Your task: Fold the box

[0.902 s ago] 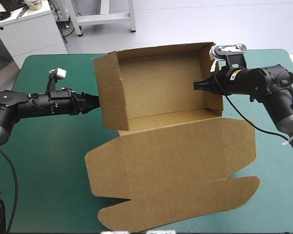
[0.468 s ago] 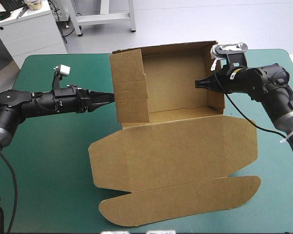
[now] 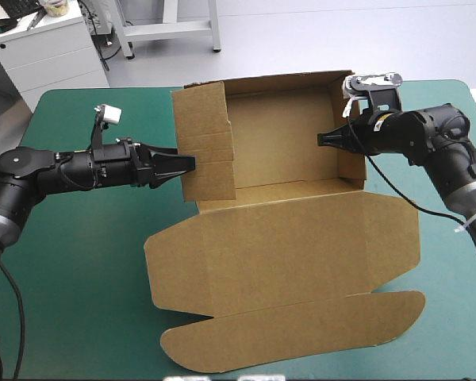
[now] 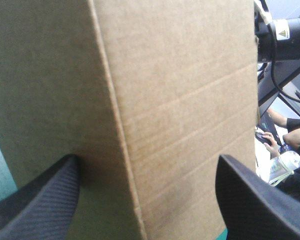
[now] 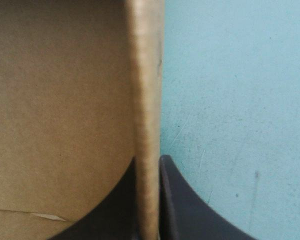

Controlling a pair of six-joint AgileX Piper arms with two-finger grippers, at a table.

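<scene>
- Left gripper has changed since just before: it has turned a little and risen at the left side wall. Its black fingers still stand spread, and brown board fills the gap between them.
- That wall has shifted a little toward 9 o'clock but remains swung in toward the tray, upright, with its creases showing.
- Right gripper has not moved. It sits at 2 o'clock on the table, pinching the top edge of the right side wall. In its own wrist view the fingers are pressed together on either side of the board edge.
- The box lies mid-table. Its raised back and side walls are toward 12 o'clock, and the lid lies flat toward 6 o'clock with its rounded tuck flap nearest the robot.
- Judgement: the spread left fingers look set to take the left wall's edge or brace it, so the step in hand is probably tucking that wall. The right side is anchored.
- Walls are up and the lid is untouched, so roughly the middle of the job.
- Risk: the left wall is not pinched and could spring outward again. A push from 9 o'clock could also slide the whole box against the right gripper's hold.
</scene>
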